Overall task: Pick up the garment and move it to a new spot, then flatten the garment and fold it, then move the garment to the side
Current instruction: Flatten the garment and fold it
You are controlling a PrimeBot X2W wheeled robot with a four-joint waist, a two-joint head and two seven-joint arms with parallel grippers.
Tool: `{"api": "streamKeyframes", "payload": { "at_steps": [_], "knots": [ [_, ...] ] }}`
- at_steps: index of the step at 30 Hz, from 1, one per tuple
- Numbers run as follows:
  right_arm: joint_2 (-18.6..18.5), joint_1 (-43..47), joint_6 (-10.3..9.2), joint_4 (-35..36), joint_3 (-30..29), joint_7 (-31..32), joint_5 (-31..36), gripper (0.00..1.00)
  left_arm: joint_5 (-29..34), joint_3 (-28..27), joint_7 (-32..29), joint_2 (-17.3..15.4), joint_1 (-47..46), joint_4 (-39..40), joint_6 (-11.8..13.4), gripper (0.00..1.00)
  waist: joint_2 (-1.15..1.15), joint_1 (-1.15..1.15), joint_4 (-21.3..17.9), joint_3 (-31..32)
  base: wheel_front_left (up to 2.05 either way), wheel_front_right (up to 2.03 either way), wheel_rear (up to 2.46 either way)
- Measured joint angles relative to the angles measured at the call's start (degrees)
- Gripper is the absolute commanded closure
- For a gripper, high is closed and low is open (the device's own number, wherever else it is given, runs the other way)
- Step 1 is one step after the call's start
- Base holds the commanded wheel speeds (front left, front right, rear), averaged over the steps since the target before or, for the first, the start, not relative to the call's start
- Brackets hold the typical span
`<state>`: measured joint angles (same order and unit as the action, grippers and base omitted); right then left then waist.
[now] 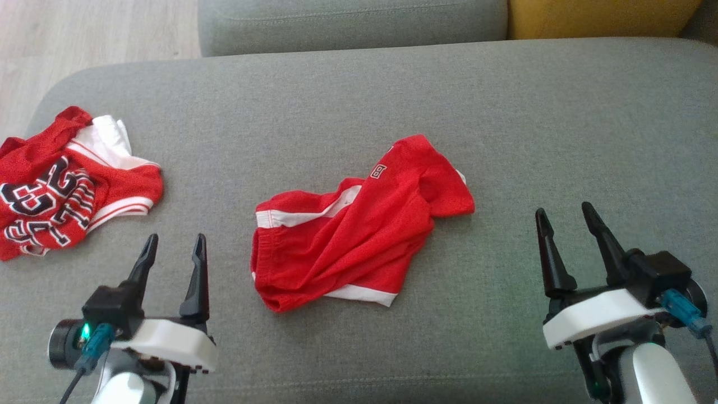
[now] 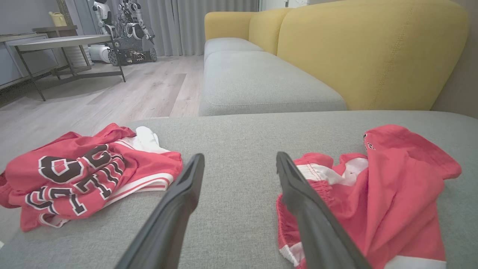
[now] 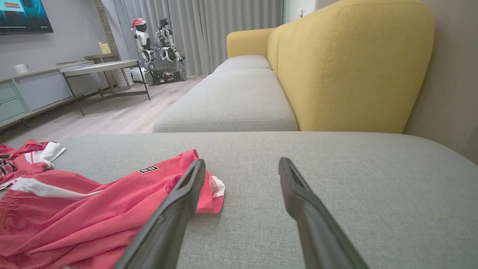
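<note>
The garment, a pair of red shorts with white trim [image 1: 359,235], lies crumpled in the middle of the grey cushion [image 1: 533,112]. My left gripper [image 1: 175,240] is open and empty, a little left of the shorts' waistband and apart from it. In the left wrist view the shorts [image 2: 392,194] lie just right of the left gripper [image 2: 239,157]. My right gripper [image 1: 564,210] is open and empty, to the right of the shorts with bare cushion between. In the right wrist view the shorts [image 3: 93,216] spread to the left of the right gripper [image 3: 242,161].
A bunched red jersey with black and white lettering [image 1: 61,185] sits at the cushion's left edge, left of my left gripper. Another grey seat cushion [image 1: 353,22] and a yellow backrest [image 1: 600,17] lie beyond. Wooden floor [image 1: 84,28] shows at the far left.
</note>
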<state>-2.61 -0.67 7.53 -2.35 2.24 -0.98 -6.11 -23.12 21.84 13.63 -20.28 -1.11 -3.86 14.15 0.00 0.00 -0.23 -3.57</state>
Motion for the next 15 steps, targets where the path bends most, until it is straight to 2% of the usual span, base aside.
{"api": "streamKeyframes", "payload": {
  "at_steps": [7, 15],
  "knots": [
    [0.0, 0.2, 0.00, 0.6, 0.0, 0.5, 0.2, 0.00, -0.1, 0.2, -0.4, 0.0, 0.0, 1.0, 0.5, 0.00, 0.00, 0.00, 0.3, 0.2, 0.00, 0.00, 0.00],
    [0.0, 0.0, 0.00, -0.4, -0.8, 0.9, -0.3, 0.00, -0.2, 1.0, -0.5, 0.0, -0.4, 1.1, -0.1, 0.00, 0.00, 0.00, 1.5, -0.9, 0.00, 0.00, 0.00]
  ]
}}
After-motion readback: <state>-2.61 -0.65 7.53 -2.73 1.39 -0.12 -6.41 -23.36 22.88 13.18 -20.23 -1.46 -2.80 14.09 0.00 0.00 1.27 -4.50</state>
